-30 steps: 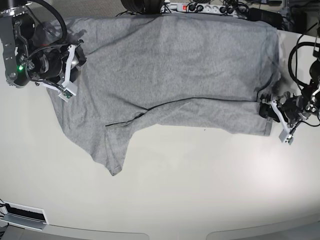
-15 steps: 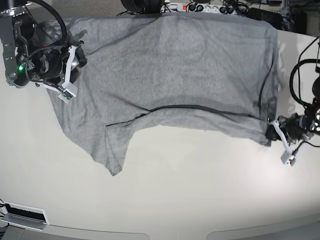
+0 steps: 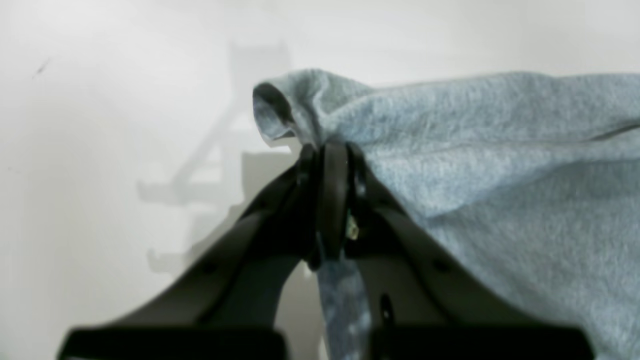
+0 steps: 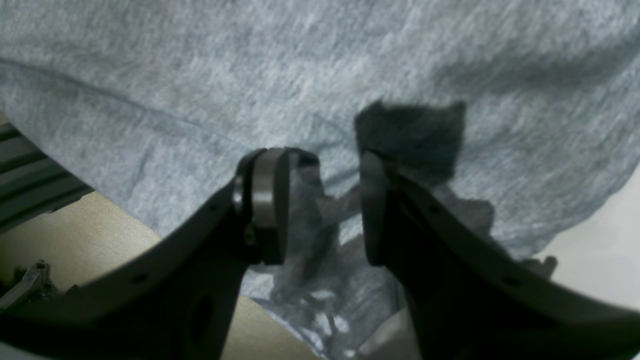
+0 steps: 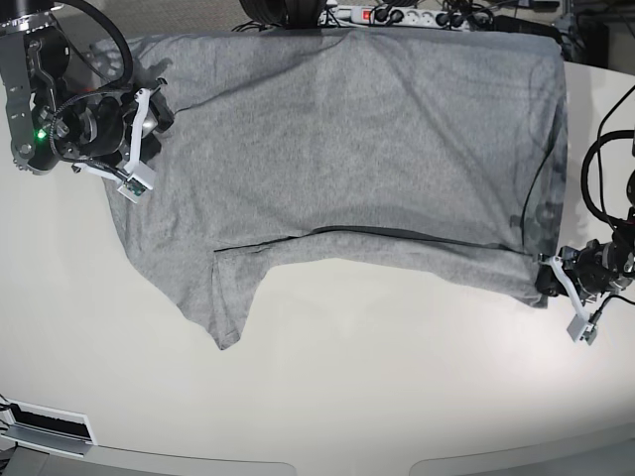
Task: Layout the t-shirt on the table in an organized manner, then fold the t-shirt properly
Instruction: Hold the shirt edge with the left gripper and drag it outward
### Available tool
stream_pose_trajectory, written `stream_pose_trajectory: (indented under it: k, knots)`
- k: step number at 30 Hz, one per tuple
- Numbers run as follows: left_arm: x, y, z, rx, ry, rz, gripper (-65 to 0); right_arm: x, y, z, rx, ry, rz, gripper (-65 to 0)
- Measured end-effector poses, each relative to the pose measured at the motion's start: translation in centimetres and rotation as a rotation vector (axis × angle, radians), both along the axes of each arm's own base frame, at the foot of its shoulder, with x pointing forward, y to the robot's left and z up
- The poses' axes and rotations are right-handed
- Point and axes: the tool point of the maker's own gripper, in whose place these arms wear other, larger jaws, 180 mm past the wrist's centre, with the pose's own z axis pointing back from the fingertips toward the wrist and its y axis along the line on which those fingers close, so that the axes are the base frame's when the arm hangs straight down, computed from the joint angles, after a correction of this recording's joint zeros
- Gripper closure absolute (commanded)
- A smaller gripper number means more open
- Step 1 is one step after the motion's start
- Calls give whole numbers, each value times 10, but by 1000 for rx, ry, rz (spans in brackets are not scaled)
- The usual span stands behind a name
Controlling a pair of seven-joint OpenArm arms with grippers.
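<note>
You are in the laying-out step: the t-shirt (image 5: pixel 347 159) lies spread across the far half of the tabletop (image 5: pixel 397 397), grey and mostly flat, with one long dark crease running across its lower body and a sleeve or corner hanging down toward you on the base view's left. Your left gripper (image 3: pixel 327 200) has its fingers (image 3: pixel 332 195) pressed together on a bunched corner of the fabric, at the shirt's lower edge on the base view's right; the wrist view shows the cloth lifting out of the pinch and a strip of it trailing down between the two arms of the gripper. Your right gripper (image 4: pixel 322 205) sits at the opposite end of the shirt, on the base view's left; its fingers (image 4: pixel 267 200) stand apart with crumpled cloth lying between them, and you cannot tell from these views whether that cloth is truly pinched or only resting there. Judging from this, the next move calls for securing the right-hand end, then drawing the two ends apart and slightly toward you so the crease pulls out and the hem lies straight. Keep the left pinch low and the pull even, since an uneven tug would likely skew the body and drag the far edge off the tabletop
</note>
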Motion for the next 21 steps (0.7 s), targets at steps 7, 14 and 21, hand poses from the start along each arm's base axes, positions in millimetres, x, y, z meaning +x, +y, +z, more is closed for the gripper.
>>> stream_pose_trajectory:
  k: [7, 14, 21]
  knots:
    - [-1, 4, -2, 30, 6, -8, -63, 0, 0, 0, 0, 0, 0, -257]
    - [-1, 9, -3, 56, 7, 7, 0, 0, 0, 0, 0, 0, 0, -256]
    - [2, 19, -2, 77, -2, 76, 0, 0, 0, 0, 0, 0, 0, -253]
